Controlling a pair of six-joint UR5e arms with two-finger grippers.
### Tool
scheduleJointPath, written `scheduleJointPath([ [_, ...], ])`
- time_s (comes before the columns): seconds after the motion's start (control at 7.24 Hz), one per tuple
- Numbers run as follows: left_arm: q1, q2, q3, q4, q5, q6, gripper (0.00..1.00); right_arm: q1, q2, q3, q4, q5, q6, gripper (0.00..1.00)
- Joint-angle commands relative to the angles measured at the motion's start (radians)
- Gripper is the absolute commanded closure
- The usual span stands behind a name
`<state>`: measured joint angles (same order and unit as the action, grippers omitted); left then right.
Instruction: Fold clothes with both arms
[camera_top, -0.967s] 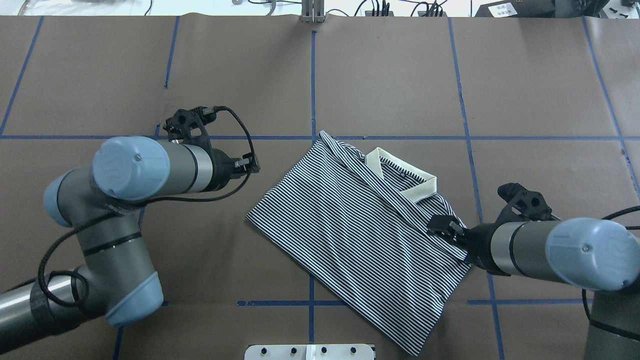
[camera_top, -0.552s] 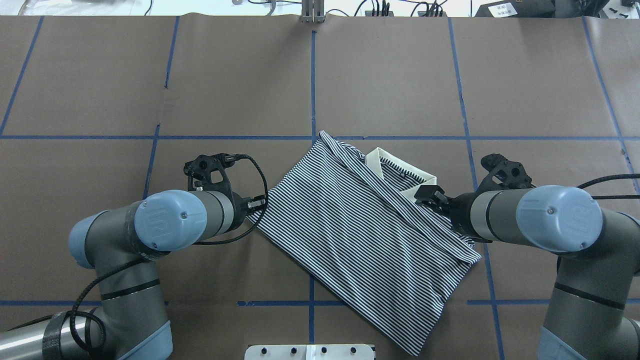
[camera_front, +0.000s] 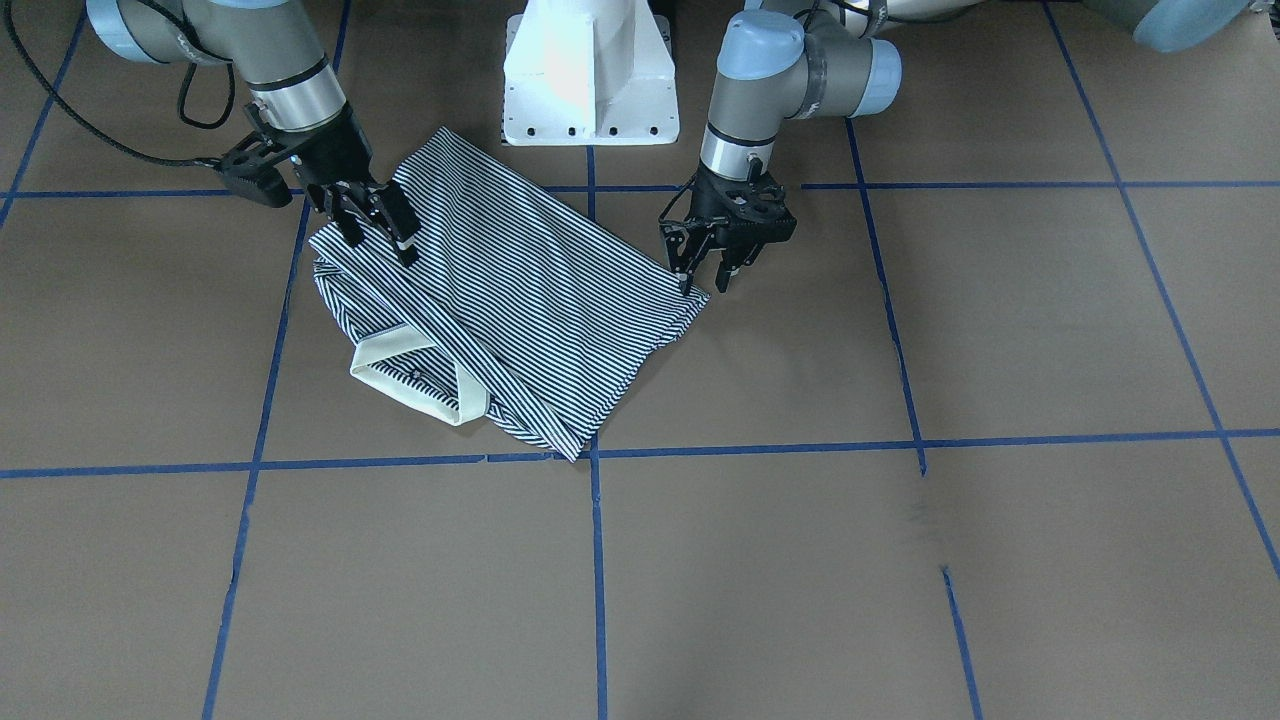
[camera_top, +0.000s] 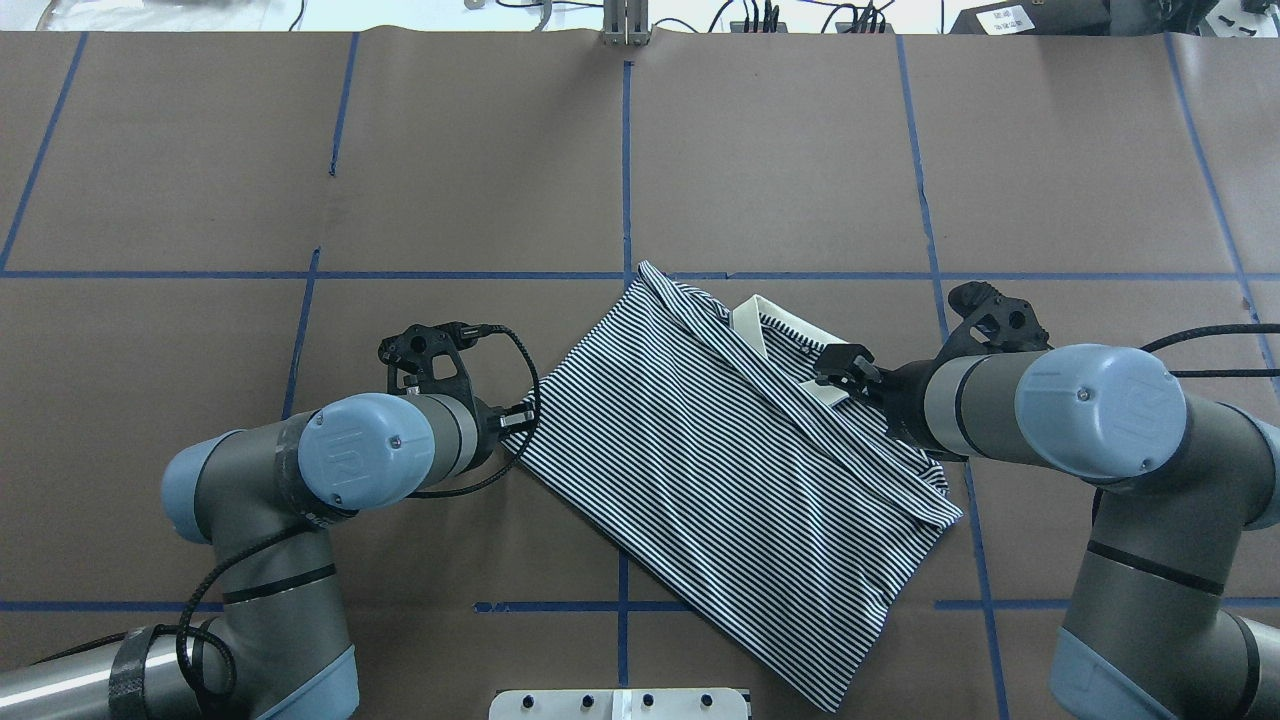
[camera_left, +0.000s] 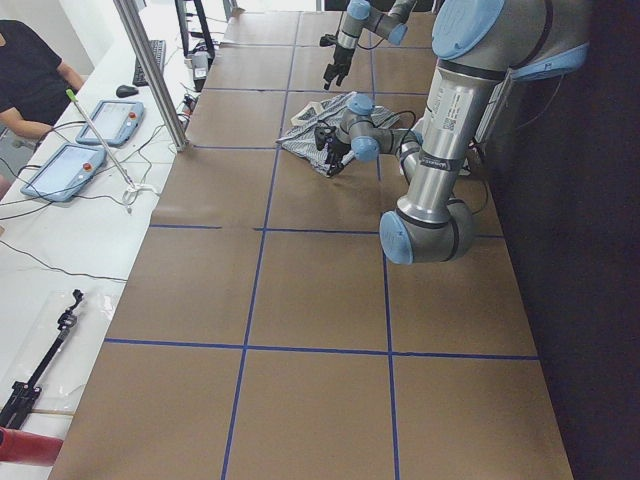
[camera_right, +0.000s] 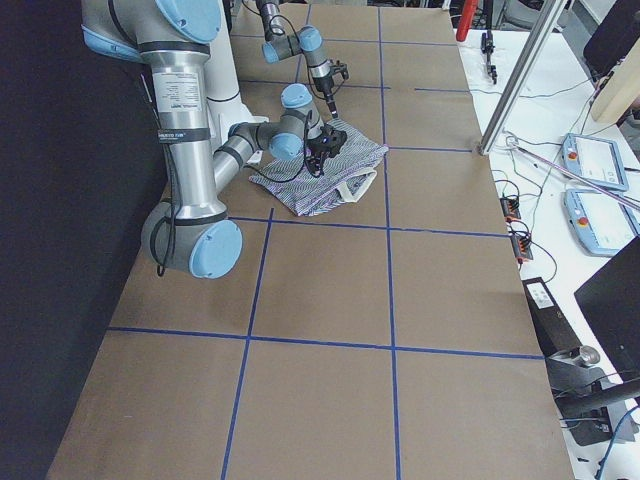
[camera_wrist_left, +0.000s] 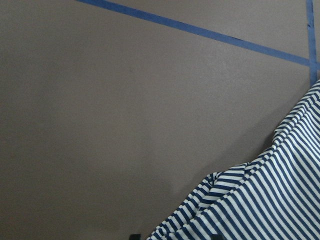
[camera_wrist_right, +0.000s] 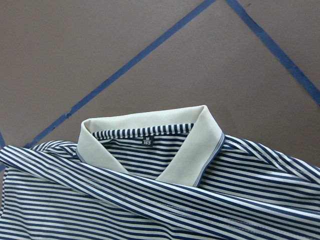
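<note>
The striped polo shirt (camera_top: 720, 470) lies folded and slanted on the table, its cream collar (camera_top: 800, 350) toward the far right; it also shows in the front view (camera_front: 520, 280). My left gripper (camera_front: 703, 283) is open, pointing down at the shirt's left corner, which fills the lower right of the left wrist view (camera_wrist_left: 260, 200). My right gripper (camera_front: 380, 248) is open and low over the shirt just behind the collar (camera_front: 410, 385). The right wrist view shows the collar (camera_wrist_right: 150, 150) and a small neck label, with no fingers in sight.
The table is covered in brown paper with blue tape lines (camera_top: 627, 150). The white pedestal base (camera_front: 590, 75) stands by the shirt's near edge. A metal post (camera_left: 150, 70) and tablets are along the table's far side.
The left gripper has swung down to the shirt's left corner. The right gripper has moved from the shirt's right edge up to beside the collar. The shirt has barely shifted.
</note>
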<state>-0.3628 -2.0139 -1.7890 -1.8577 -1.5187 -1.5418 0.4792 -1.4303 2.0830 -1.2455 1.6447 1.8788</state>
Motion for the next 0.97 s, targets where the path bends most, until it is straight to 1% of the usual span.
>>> scheduleJointPath([
  [0.0,0.001,-0.006,0.013,0.000,0.000,0.000,0.45,0.006,0.002,-0.001,0.000,0.000,0.000,0.00],
  [0.41,0.002,-0.028,0.062,-0.002,0.000,0.000,0.48,0.006,0.004,0.003,0.000,0.003,0.000,0.00],
  [0.69,0.002,-0.028,0.072,0.000,0.000,0.000,0.53,0.006,0.004,0.003,0.000,0.001,0.000,0.00],
  [0.83,0.002,-0.028,0.072,0.002,0.000,-0.001,0.69,0.006,0.004,0.003,0.000,0.001,0.000,0.00],
])
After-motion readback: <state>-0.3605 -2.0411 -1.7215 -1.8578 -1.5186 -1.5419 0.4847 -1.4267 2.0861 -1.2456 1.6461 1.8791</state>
